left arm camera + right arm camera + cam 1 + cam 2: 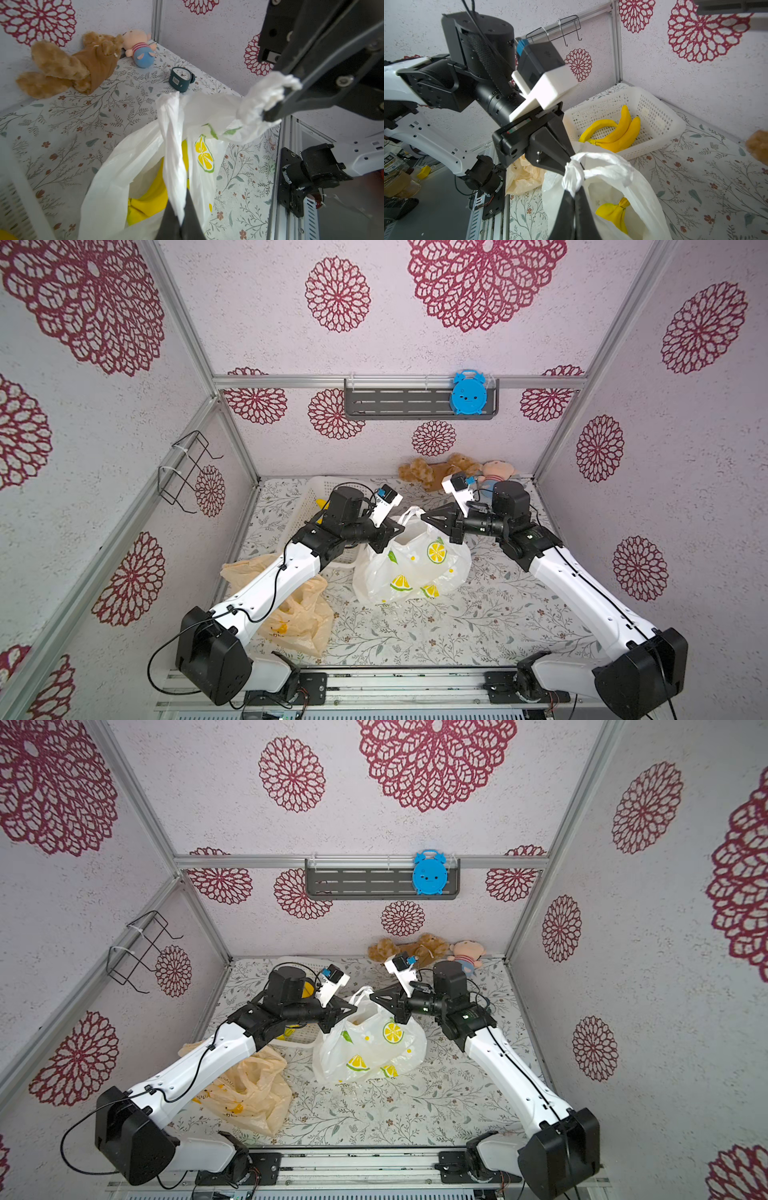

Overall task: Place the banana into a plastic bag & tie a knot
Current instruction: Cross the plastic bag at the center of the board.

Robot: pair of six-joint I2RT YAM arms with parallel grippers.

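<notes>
A white plastic bag [409,572] [370,1048] printed with lemon slices stands mid-table. A yellow banana [151,199] [613,212] lies inside it, seen through the open mouth. My left gripper [397,529] [352,1009] [178,197] is shut on one twisted bag handle [172,149]. My right gripper [424,517] [372,997] [574,189] is shut on the other handle [573,176], bunched at its tips. Both grippers hold their handles above the bag, tips close together.
At the back left a white basket [309,493] [654,116] holds more bananas [614,128]. A crumpled beige bag [299,614] lies under my left arm. A teddy bear [434,470], a doll [496,470] and a dark green clock [181,79] are by the back wall.
</notes>
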